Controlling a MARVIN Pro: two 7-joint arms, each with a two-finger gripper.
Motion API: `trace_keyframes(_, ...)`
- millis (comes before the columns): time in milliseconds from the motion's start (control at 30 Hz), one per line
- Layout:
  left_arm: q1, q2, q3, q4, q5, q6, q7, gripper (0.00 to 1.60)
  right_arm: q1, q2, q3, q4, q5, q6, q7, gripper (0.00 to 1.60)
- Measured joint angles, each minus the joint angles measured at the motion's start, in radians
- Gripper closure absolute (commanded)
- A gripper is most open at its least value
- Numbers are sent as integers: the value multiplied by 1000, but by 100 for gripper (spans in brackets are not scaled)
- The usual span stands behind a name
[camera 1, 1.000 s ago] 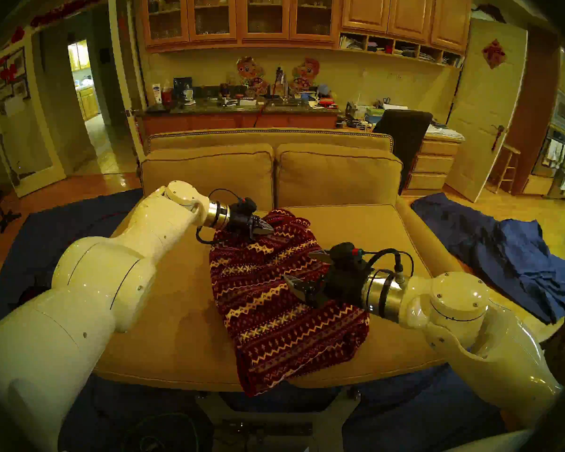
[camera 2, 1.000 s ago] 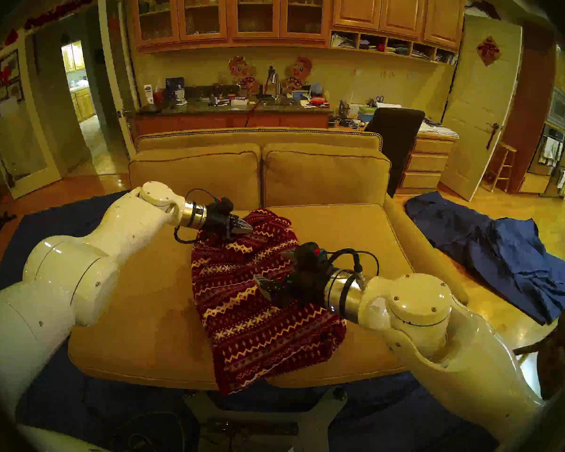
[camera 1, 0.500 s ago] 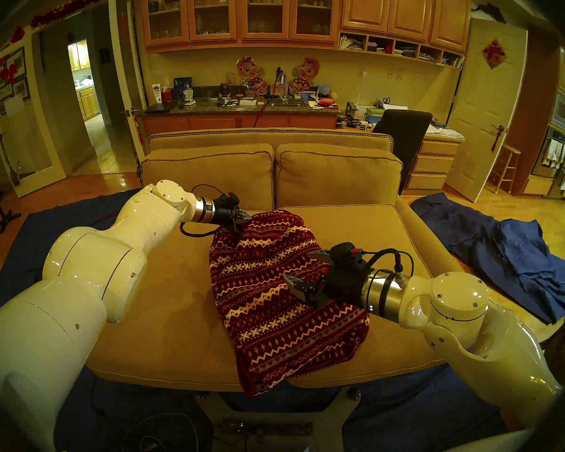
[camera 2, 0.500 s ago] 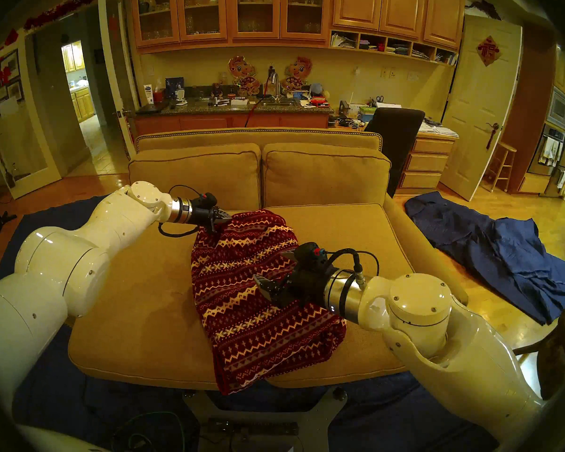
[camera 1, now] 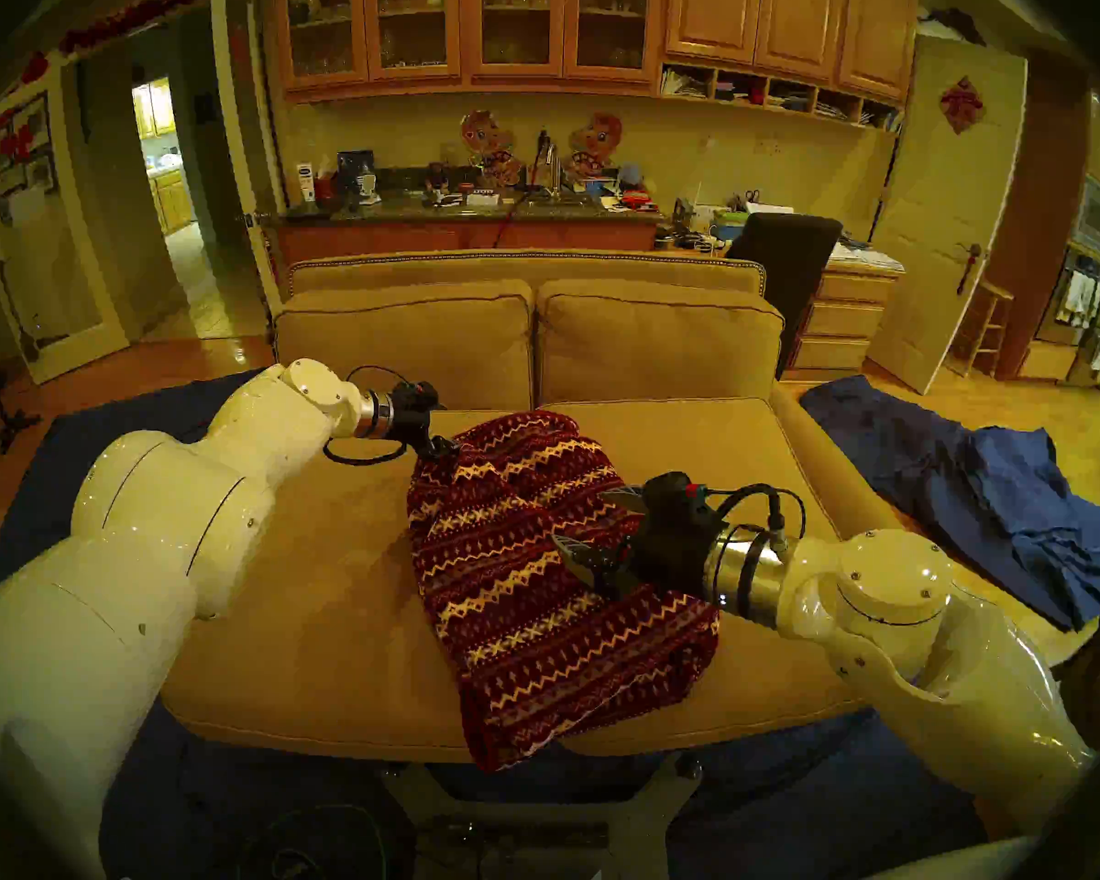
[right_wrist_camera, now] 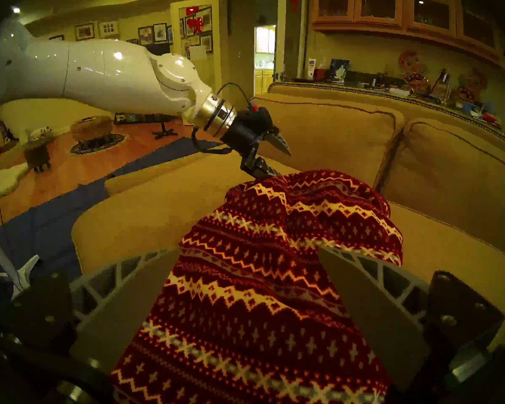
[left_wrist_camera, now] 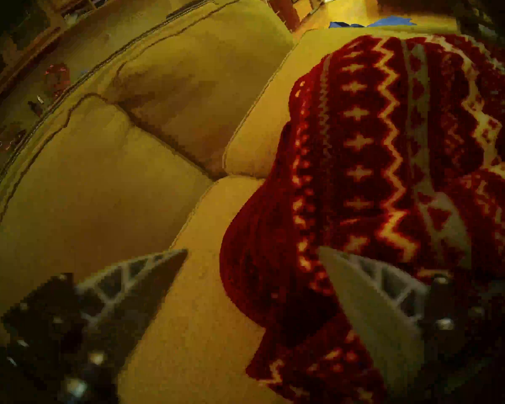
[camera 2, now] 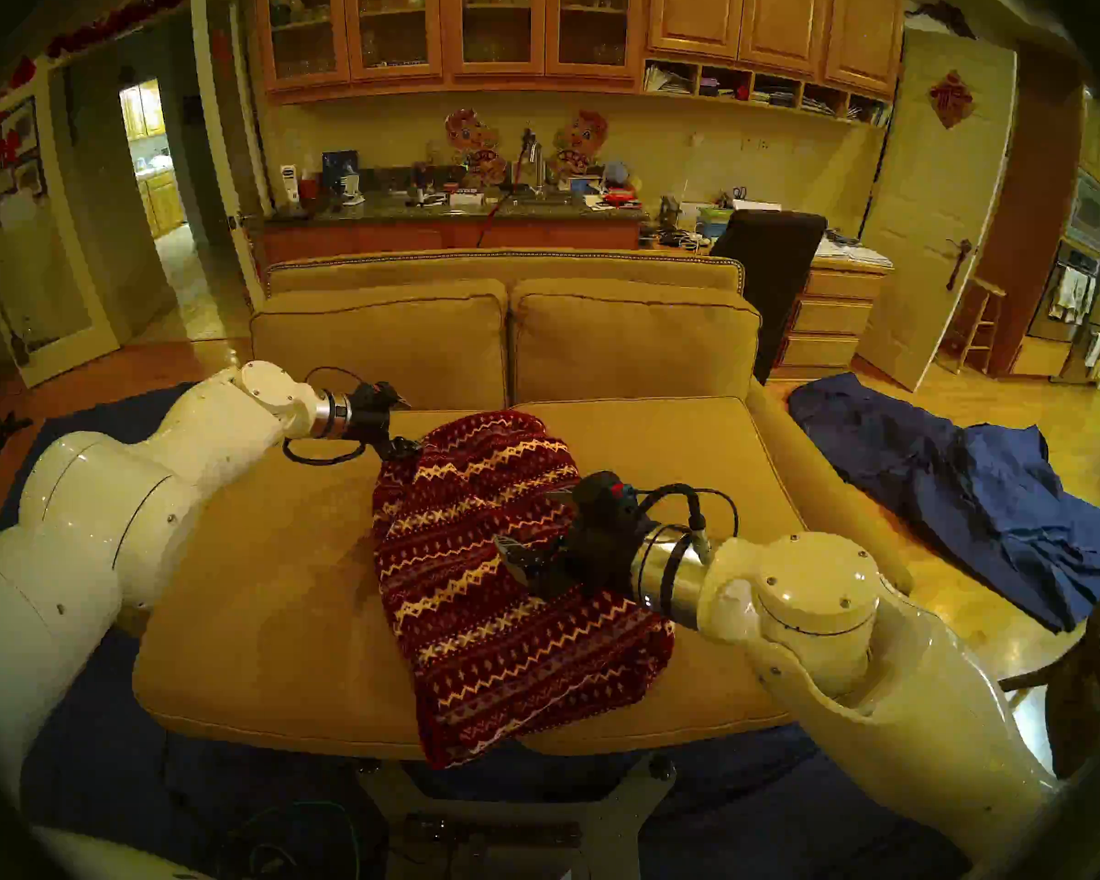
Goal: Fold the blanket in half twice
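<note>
one change to report: my left gripper point(right_wrist_camera: 282, 164) has drawn back sideways off the blanket point(camera 1: 535, 574) and now sits at its far left corner. its jaws stand apart, clamping nothing. the lower finger lies against the fabric edge, and i cannot tell whether it touches. the far end of the blanket, bunched under that gripper a second ago, now lies flatter. the right gripper point(camera 1: 579, 517) has not moved. it hangs above the blanket's right side with jaws wide and nothing in them.

assessment: the corner looks released and the fold laid. the result is a thick, lumpy strip, so the edges probably need squaring.

location: the blanket lies along the middle of the sofa point(camera 1: 319, 605) seat, from near the back cushions point(camera 1: 408, 332) to the front edge, where its near end droops over.

surroundings: a dark blue floor sheet point(camera 1: 58, 478) lies beneath the sofa and a wrinkled blue cloth point(camera 1: 979, 498) past its right arm. wooden wall cabinets point(camera 1: 471, 28) stand behind. lighting is dim and yellow.
</note>
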Motion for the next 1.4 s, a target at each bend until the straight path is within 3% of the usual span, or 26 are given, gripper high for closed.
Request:
trace_keyframes(167, -4, 7, -21, -6, -19, -34, -42, 0, 0, 0, 0, 0, 0, 0, 0, 0)
trace_keyframes(400, -4, 29, -66, -35, -66, -91, -165, 0, 0, 0, 0, 0, 0, 0, 0, 0)
trace_keyframes(933, 72, 119, -143, -111, -153, -102, -437, 0, 0, 0, 0, 0, 0, 0, 0, 0)
trace_keyframes(1200, 140, 142, -162, -214, -168, -58, -466, 0, 0, 0, 0, 0, 0, 0, 0, 0)
trace_keyframes(1400, 184, 150, -161, -279, -157, 8, -418, 0, 0, 0, 0, 0, 0, 0, 0, 0)
